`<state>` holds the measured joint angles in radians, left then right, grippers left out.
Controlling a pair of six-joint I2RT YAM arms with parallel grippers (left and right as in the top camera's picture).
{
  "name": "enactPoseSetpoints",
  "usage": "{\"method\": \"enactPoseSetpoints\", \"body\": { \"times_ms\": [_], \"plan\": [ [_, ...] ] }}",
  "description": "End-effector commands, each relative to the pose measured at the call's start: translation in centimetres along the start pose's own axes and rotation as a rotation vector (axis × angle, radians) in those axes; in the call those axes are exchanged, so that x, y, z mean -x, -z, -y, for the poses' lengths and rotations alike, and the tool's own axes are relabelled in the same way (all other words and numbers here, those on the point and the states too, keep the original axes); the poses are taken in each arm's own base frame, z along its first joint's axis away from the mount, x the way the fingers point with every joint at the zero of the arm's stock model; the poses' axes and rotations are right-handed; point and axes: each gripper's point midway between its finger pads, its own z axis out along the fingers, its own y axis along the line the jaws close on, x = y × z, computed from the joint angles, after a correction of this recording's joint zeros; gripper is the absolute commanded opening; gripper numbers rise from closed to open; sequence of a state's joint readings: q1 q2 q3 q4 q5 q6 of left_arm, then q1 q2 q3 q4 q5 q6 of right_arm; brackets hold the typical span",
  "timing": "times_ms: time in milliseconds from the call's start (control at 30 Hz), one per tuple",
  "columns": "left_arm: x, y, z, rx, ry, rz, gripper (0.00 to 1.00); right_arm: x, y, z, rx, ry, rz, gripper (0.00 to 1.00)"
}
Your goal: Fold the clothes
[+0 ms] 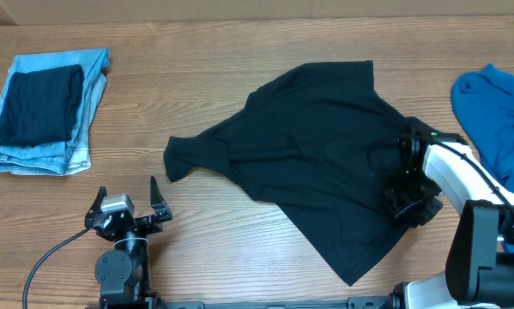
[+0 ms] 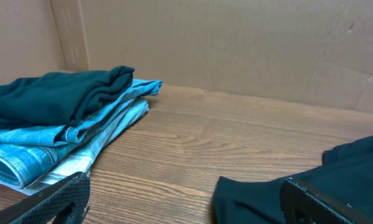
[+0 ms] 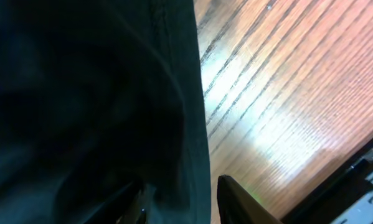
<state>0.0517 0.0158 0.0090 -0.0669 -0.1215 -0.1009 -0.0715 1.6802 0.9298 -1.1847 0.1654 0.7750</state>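
The black T-shirt (image 1: pixel 308 154) lies crumpled and unfolded across the middle of the wooden table, one sleeve pointing left. My right gripper (image 1: pixel 408 196) sits low at the shirt's right edge. In the right wrist view its fingers (image 3: pixel 183 202) stand narrowly apart with the shirt's hem (image 3: pixel 80 93) between them, one finger on the fabric and one over bare wood. My left gripper (image 1: pixel 128 206) is open and empty near the front left, short of the sleeve. In the left wrist view its fingers (image 2: pixel 186 205) are wide apart and the shirt's corner (image 2: pixel 254 196) lies just ahead.
Folded light-blue jeans with a dark garment on top (image 1: pixel 42 112) lie at the far left and also show in the left wrist view (image 2: pixel 61 137). A bright blue garment (image 1: pixel 497 120) lies at the right edge. A cardboard wall (image 2: pixel 236 43) backs the table.
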Motion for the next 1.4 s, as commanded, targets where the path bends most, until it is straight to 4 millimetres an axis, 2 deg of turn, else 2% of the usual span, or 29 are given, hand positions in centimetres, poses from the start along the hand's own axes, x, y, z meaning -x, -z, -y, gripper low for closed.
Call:
{"method": "enactPoseSetpoints", "body": {
  "times_ms": [0, 33, 100, 267, 333, 433, 500, 533, 567, 600, 700, 800, 900, 967, 1067, 1133, 1200, 1233, 1267, 1300, 1367],
  "plan": [
    [0.1, 0.0, -0.1, 0.007, -0.011, 0.011, 1.00, 0.3, -0.3, 0.9, -0.030, -0.012, 0.037, 0.38],
    [0.1, 0.0, -0.1, 0.007, -0.011, 0.011, 1.00, 0.6, 0.0, 0.8, -0.030, -0.010, 0.048, 0.38],
    [0.1, 0.0, -0.1, 0.007, -0.011, 0.011, 1.00, 1.8, 2.0, 0.1, 0.002, -0.015, 0.081, 0.38],
    [0.1, 0.0, -0.1, 0.007, -0.011, 0.011, 1.00, 5.5, 9.3, -2.6, 0.148, 0.029, 0.221, 0.42],
    [0.1, 0.0, -0.1, 0.007, -0.011, 0.011, 1.00, 7.0, 12.0, -4.0, 0.226, 0.061, 0.287, 0.49],
    [0.1, 0.0, -0.1, 0.007, -0.011, 0.011, 1.00, 8.2, 15.3, -7.7, 0.409, 0.205, 0.360, 0.54],
    [0.1, 0.0, -0.1, 0.007, -0.011, 0.011, 1.00, 7.9, 16.6, -10.3, 0.540, 0.313, 0.375, 0.68],
    [0.1, 0.0, -0.1, 0.007, -0.011, 0.011, 1.00, 7.7, 17.4, -11.5, 0.608, 0.370, 0.383, 0.69],
    [0.1, 0.0, -0.1, 0.007, -0.011, 0.011, 1.00, 7.3, 19.5, -13.9, 0.746, 0.484, 0.425, 0.69],
    [0.1, 0.0, -0.1, 0.007, -0.011, 0.011, 1.00, 7.3, 20.0, -14.4, 0.778, 0.508, 0.436, 0.68],
    [0.1, 0.0, -0.1, 0.007, -0.011, 0.010, 1.00, 6.3, 21.0, -15.5, 0.839, 0.594, 0.447, 0.59],
    [0.1, 0.0, -0.1, 0.007, -0.011, 0.011, 1.00, 5.1, 20.7, -16.3, 0.838, 0.629, 0.439, 0.59],
    [1.7, 0.1, -0.8, 0.049, -0.001, 0.076, 1.00, 3.2, 20.1, -17.3, 0.832, 0.681, 0.419, 0.59],
    [1.8, 0.1, -1.0, 0.062, 0.000, 0.081, 1.00, 2.1, 20.1, -17.8, 0.826, 0.740, 0.426, 0.61],
    [0.4, 0.1, -1.0, 0.062, -0.010, 0.023, 1.00, 1.5, 20.2, -18.2, 0.830, 0.767, 0.433, 0.70],
    [0.3, 0.1, -1.0, 0.060, -0.007, 0.020, 1.00, 1.4, 20.2, -18.2, 0.830, 0.769, 0.433, 0.86],
    [0.6, 0.0, 0.2, -0.007, 0.021, 0.027, 1.00, 1.4, 20.2, -18.2, 0.830, 0.768, 0.433, 0.99],
    [1.4, 0.2, 1.8, -0.101, 0.032, 0.056, 1.00, 1.4, 20.2, -18.2, 0.830, 0.768, 0.433, 1.00],
    [2.9, 0.6, 3.8, -0.219, 0.045, 0.109, 1.00, 1.4, 20.2, -18.2, 0.829, 0.768, 0.432, 1.00],
    [4.6, 1.2, 4.9, -0.285, 0.064, 0.167, 1.00, 1.4, 20.2, -18.2, 0.829, 0.768, 0.432, 1.00],
    [7.0, 1.8, 5.1, -0.304, 0.133, 0.217, 1.00, 1.4, 20.2, -18.2, 0.829, 0.769, 0.433, 1.00]
  ]
}}
